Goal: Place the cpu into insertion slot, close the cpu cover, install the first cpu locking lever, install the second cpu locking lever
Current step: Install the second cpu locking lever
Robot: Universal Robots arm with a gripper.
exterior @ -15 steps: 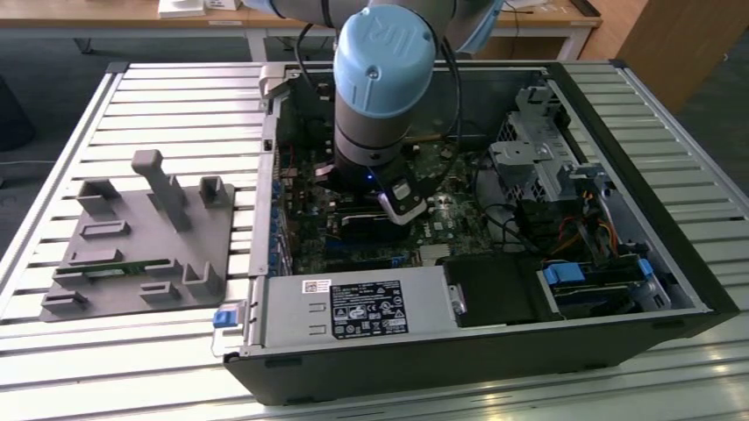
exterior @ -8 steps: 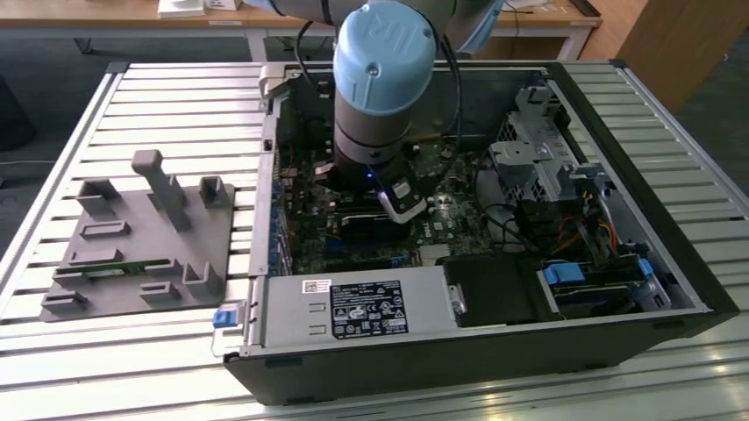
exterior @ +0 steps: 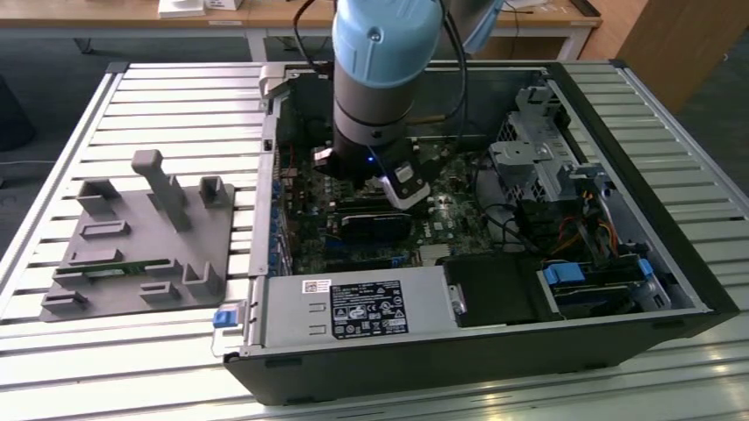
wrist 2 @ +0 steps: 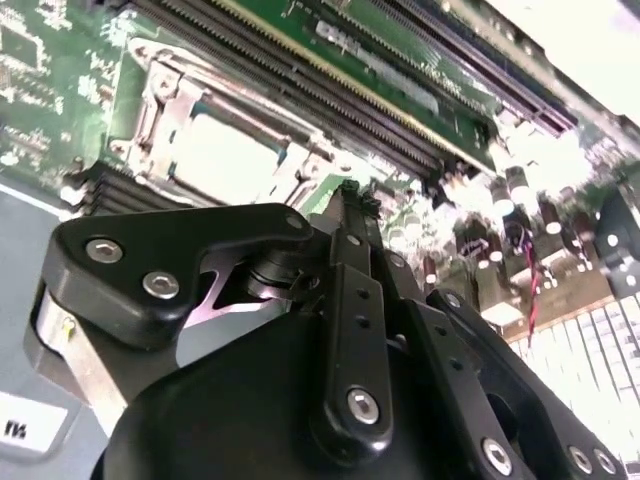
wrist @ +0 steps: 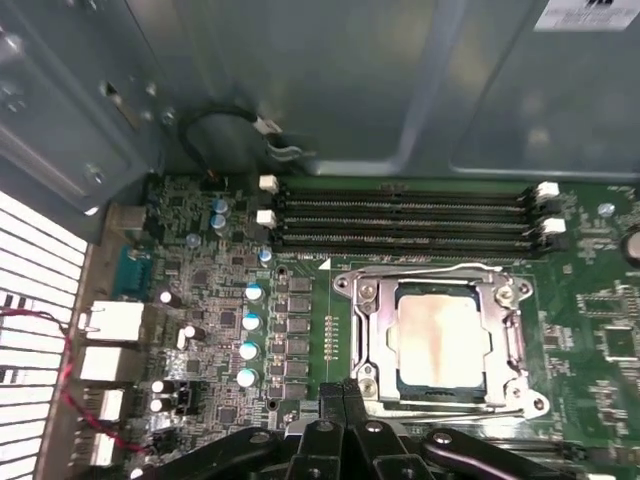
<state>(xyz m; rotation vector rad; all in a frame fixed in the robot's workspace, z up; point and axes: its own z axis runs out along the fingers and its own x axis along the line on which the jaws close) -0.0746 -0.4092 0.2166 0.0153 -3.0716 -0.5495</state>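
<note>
I have the claw (wrist: 343,392) hanging low over the green motherboard (wrist: 620,330) inside the open computer case (exterior: 655,263), its two fingers pressed together with nothing between them. The cpu (wrist: 440,338) already lies flat in the insertion slot (wrist: 372,335), pale top showing through the cut-out of the cpu cover (wrist: 508,298), which looks folded down over it. In both wrist views the claw tip sits just beside the socket's near rim, not touching the chip.

As I judge it, the work now concerns the locking levers (wrist: 420,268), thin wires along the socket's sides. To do this well I'd keep the closed tip narrow, press on the wire itself rather than the frame, and hold the push along the socket's edge so nothing slides onto the chip.

Room is tight. The memory slots (wrist: 400,215) run close along the socket's far side, a row of capacitors (wrist: 250,335) stands near another, and the case wall (wrist: 330,80) rises behind. In the exterior view the arm (exterior: 377,79) drops between the drive cage (exterior: 532,149) and the case's opposite wall. The grey fixture (exterior: 140,237) on the table (exterior: 70,123) is well apart.
</note>
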